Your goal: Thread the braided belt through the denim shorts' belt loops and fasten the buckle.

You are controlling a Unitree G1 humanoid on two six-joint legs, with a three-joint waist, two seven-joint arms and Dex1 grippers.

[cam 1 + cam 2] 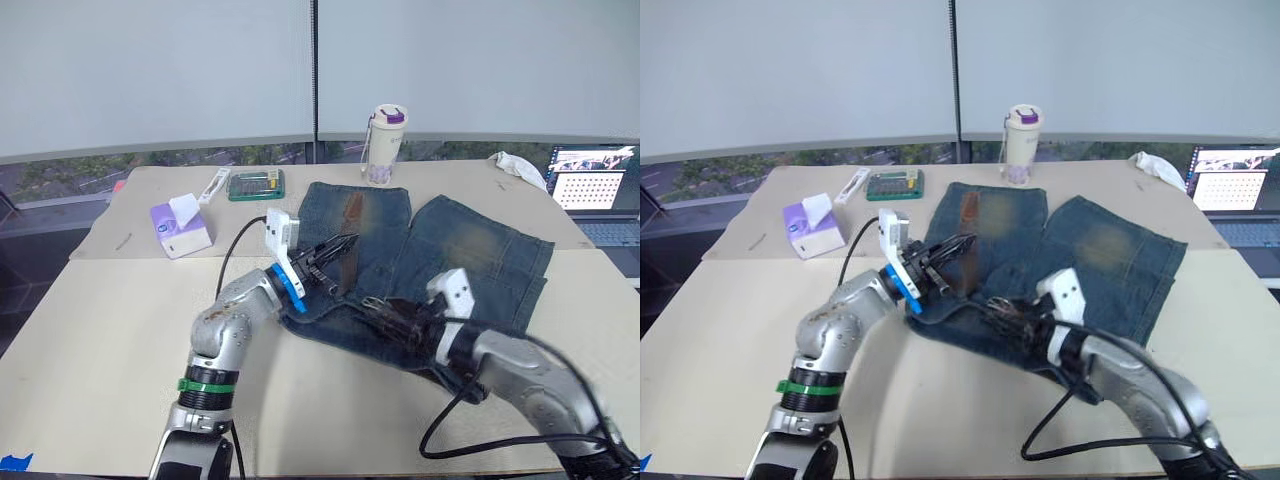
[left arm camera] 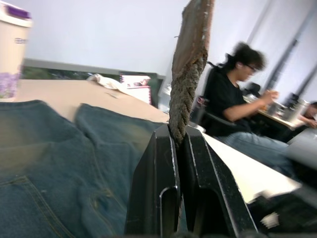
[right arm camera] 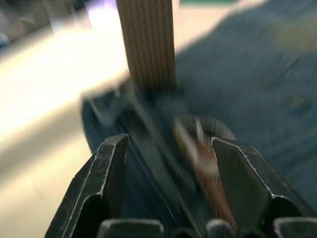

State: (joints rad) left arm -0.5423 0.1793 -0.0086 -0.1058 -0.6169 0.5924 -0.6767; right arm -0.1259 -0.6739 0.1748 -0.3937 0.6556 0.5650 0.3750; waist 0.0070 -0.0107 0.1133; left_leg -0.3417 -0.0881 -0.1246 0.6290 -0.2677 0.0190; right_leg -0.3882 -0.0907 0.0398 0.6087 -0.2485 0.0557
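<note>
Left hand (image 2: pixel 179 148) pinches braided belt (image 2: pixel 190 59) upright; right hand (image 3: pixel 168 163) wide over buckle (image 3: pixel 205 134).

Office or lab workspace. Cream worktable (image 1: pixel 90 330) before wide windows with grey blinds (image 1: pixel 150 70); open laptop (image 1: pixel 598 190) at far right; tissue box (image 1: pixel 180 228) far left; lidded tumbler (image 1: pixel 383 145); person seated at neighbouring desk (image 2: pixel 237 106).
</note>
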